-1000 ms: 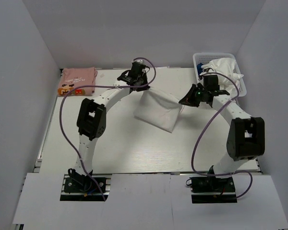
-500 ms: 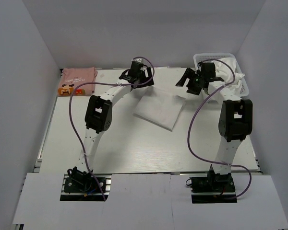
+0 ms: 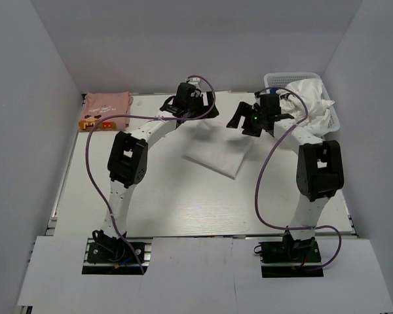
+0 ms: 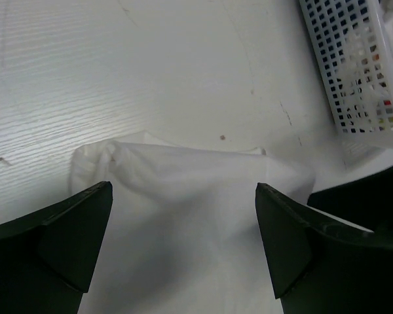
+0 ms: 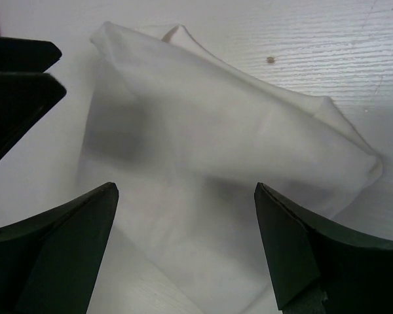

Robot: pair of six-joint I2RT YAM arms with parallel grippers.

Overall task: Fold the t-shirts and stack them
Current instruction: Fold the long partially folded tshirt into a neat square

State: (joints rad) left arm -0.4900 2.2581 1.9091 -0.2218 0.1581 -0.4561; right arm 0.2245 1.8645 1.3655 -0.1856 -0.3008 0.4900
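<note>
The soft white t-shirt [image 3: 216, 156], a limp folded rectangle with rumpled corners, lies on the pale wood-grain table [image 3: 170, 203] beneath the left gripper [image 4: 183, 242] and right gripper [image 5: 183, 252], their black wedge-shaped jaws spread wide and empty.

White tubular arms [image 3: 116, 203] carry black joint blocks [image 3: 126, 160], looping purple cables [image 3: 257, 196] and dark wedge-shaped jaws.

We see 1 folded t-shirt [image 3: 216, 156] lying mid-table [image 3: 170, 196], toward the far side. Above its far edge hang the left gripper [image 3: 200, 111] and, to its right, the right gripper [image 3: 241, 121]. A second t-shirt [image 3: 107, 104] sits far left; a basket [image 3: 332, 116] holding crumpled cloth [image 3: 308, 91] sits far right.
</note>
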